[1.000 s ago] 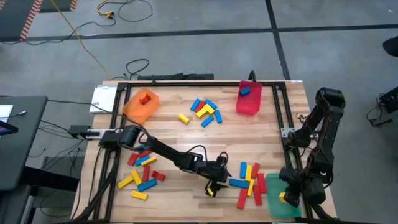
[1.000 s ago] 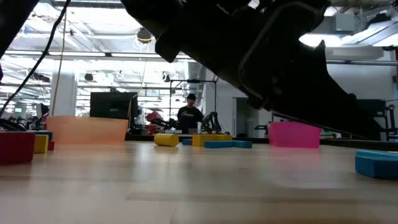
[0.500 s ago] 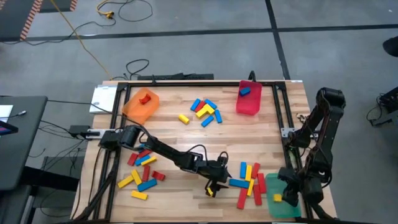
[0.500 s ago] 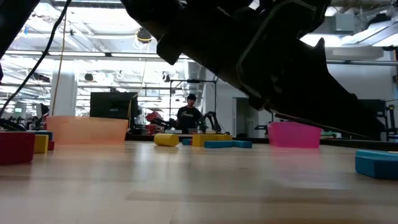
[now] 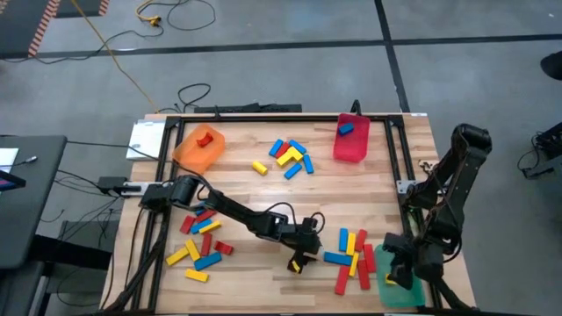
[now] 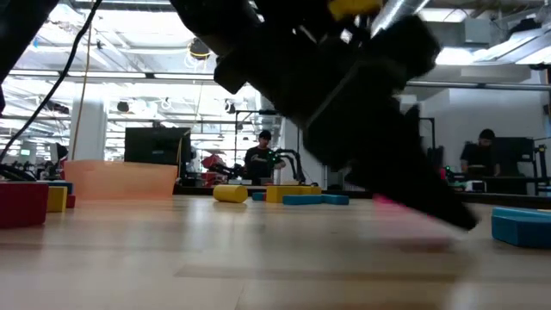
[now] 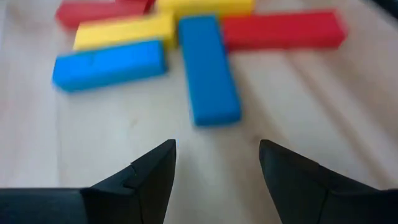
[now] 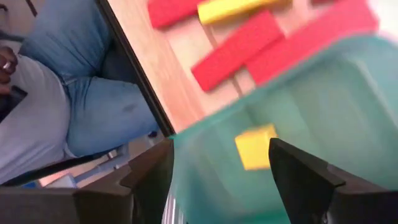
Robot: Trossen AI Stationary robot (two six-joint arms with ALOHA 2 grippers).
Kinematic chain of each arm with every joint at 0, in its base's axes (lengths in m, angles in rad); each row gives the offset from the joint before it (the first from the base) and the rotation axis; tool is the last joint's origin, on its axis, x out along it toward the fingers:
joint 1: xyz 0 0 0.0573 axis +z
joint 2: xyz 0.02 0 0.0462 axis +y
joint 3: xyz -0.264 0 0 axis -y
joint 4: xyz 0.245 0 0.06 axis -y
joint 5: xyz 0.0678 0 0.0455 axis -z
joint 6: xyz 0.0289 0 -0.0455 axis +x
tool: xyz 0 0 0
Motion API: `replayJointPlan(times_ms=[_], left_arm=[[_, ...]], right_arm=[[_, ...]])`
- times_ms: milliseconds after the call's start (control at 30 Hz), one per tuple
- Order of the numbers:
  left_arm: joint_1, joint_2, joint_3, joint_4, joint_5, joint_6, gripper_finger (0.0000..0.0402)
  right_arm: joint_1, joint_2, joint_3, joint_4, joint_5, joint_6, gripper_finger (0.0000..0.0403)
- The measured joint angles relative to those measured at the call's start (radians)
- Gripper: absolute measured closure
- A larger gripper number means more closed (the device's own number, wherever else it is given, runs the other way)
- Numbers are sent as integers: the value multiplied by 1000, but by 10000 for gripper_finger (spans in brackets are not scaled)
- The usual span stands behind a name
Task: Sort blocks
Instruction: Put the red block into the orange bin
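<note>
Red, blue and yellow blocks lie in a loose pile (image 5: 351,256) at the near right of the table. My left gripper (image 5: 314,245) stands open just left of this pile, low over the wood. Its fingers (image 7: 217,163) hold nothing and point at a blue block (image 7: 208,68) ahead, with another blue block (image 7: 109,63), a yellow one (image 7: 124,30) and a red one (image 7: 283,30) beyond. My right gripper (image 5: 397,265) hangs open over the green bin (image 5: 406,295). A yellow block (image 8: 256,146) lies on the bin's floor, below its fingers (image 8: 221,155).
An orange bin (image 5: 200,147) with a red block stands at the far left. A red bin (image 5: 349,140) with a blue block stands at the far right. More blocks lie at the far middle (image 5: 288,156) and near left (image 5: 200,241). A person's legs (image 8: 81,106) stand just past the table's edge.
My right gripper has let go of the yellow block, which now lies in the green bin. It has risen a little, moved toward the table's left and rolled at the wrist. My left gripper has tipped a little further down and stays open.
</note>
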Motion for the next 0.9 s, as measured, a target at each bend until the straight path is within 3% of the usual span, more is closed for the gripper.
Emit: replayJointPlan(times_ms=[267, 600, 900], left_arm=[[19, -25, 2, -163, 6, -15, 175], [20, -98, -1, -303, 0, 18, 175], [19, -103, -23, -420, 1, -1, 175]], right_arm=[[-169, 12, 6, 0, 7, -342, 127], [-373, 145, 6, -15, 5, -866, 127], [-448, 225, 6, -224, -45, -1106, 127]])
